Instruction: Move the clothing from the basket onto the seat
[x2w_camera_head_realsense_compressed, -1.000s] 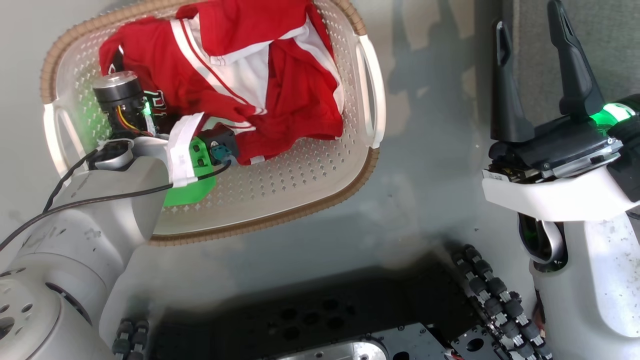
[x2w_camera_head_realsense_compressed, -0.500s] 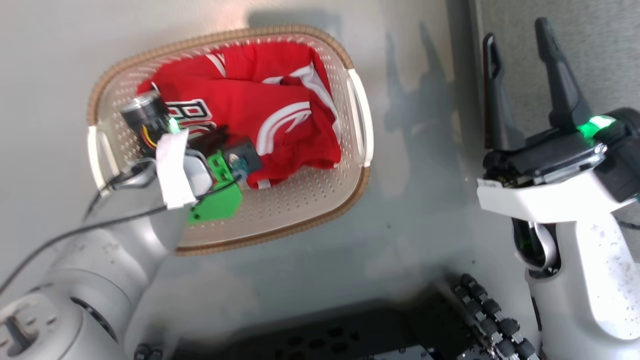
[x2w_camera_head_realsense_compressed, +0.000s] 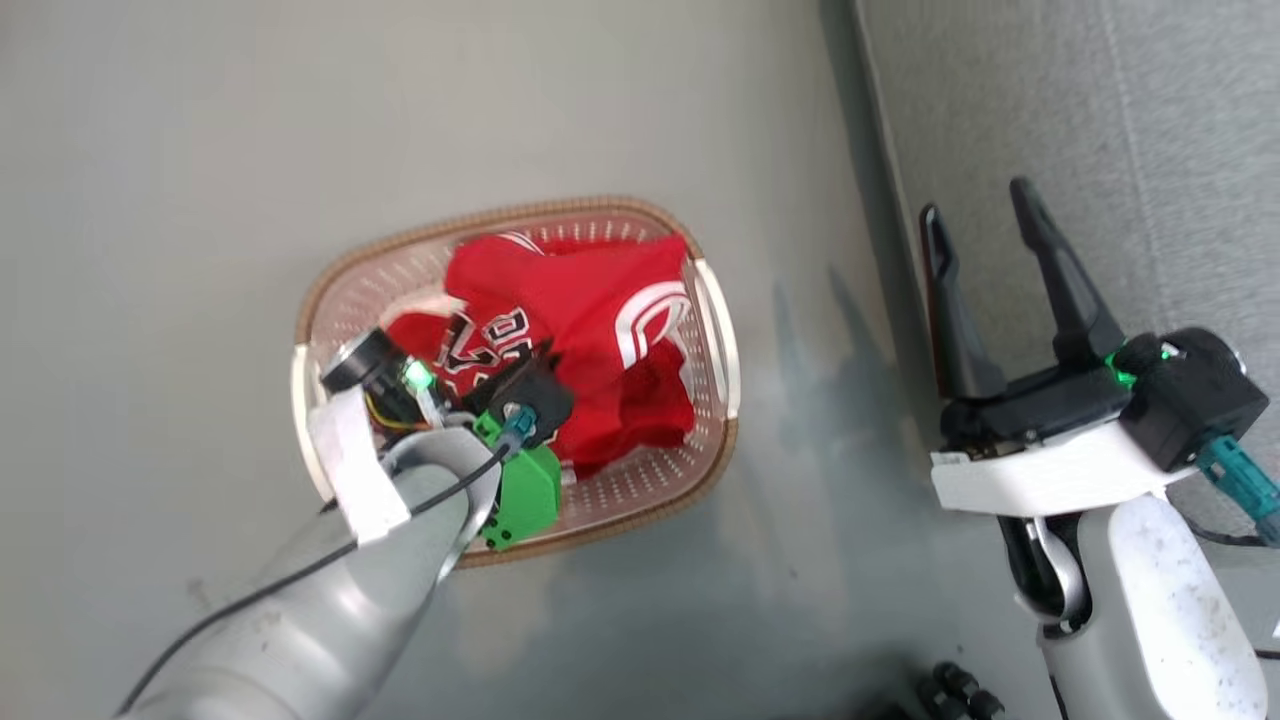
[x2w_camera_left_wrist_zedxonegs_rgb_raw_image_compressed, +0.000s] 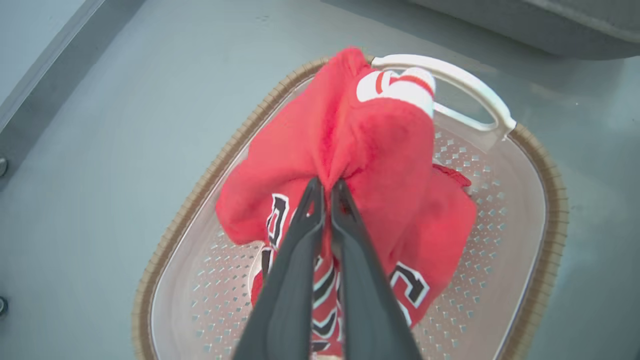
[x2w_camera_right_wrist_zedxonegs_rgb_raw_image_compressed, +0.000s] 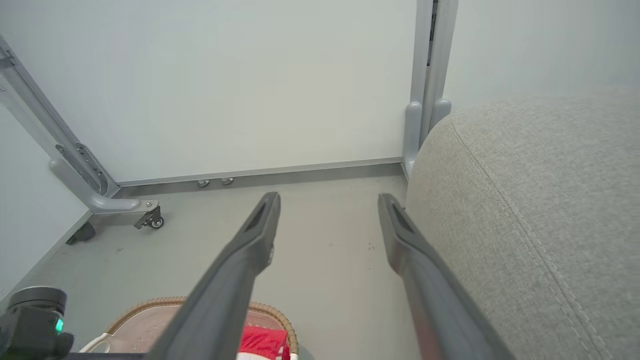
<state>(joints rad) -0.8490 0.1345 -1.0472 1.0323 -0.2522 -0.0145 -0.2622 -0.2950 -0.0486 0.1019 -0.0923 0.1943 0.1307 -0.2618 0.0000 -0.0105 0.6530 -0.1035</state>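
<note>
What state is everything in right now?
left gripper, jaws shut on the clothing.
right gripper, jaws open, holding nothing.
clothing, bunched up, pinched at a fold, over the basket.
basket, upright on the floor, clothing inside.
seat, no clothing on the part in view.

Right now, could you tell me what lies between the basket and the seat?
Bare grey floor separates the basket from the seat, seen in the head view.

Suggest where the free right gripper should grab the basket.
Likely the white side handle of the basket nearest the right gripper: a thin loop with an open slot, so one finger could slip through. Come from above on the sofa side; the clothing crowds the middle.
</note>
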